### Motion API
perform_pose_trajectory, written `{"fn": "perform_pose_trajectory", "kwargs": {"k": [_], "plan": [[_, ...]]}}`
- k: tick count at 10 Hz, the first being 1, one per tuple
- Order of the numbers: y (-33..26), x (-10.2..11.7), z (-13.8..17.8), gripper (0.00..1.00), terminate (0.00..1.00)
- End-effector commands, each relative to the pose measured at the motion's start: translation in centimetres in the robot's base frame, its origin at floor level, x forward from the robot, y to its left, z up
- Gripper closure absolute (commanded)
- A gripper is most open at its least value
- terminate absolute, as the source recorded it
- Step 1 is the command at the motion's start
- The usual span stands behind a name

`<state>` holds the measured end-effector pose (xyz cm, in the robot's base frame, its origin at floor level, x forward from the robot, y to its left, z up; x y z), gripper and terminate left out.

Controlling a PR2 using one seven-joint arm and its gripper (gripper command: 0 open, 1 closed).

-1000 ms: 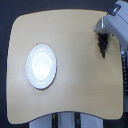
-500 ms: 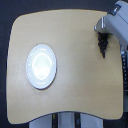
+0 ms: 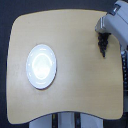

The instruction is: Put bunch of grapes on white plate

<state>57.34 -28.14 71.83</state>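
The white plate (image 3: 41, 66) lies flat on the left half of the wooden table (image 3: 75, 90), with nothing on it. My gripper (image 3: 103, 52) reaches in from the upper right corner, its grey arm housing above it, pointing down toward the table's right side. At its tip is a dark elongated shape that may be the bunch of grapes (image 3: 102, 46), but the picture is too blurred to separate grapes from fingers. No grapes show anywhere else on the table. Gripper and plate are far apart, about half the table's width.
The table has rounded corners and a pale base below its front edge. The robot's grey arm (image 3: 116, 22) covers the table's upper right corner and part of its right edge.
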Motion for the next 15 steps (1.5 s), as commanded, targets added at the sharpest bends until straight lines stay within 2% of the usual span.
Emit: {"fn": "perform_pose_trajectory", "kwargs": {"k": [1,11,13,15], "plan": [[1.1,-0.2,0.9,1.00,0.00],[1.8,0.0,2.3,1.00,0.00],[2.5,0.2,4.0,1.00,0.00],[4.5,0.5,7.3,1.00,0.00]]}}
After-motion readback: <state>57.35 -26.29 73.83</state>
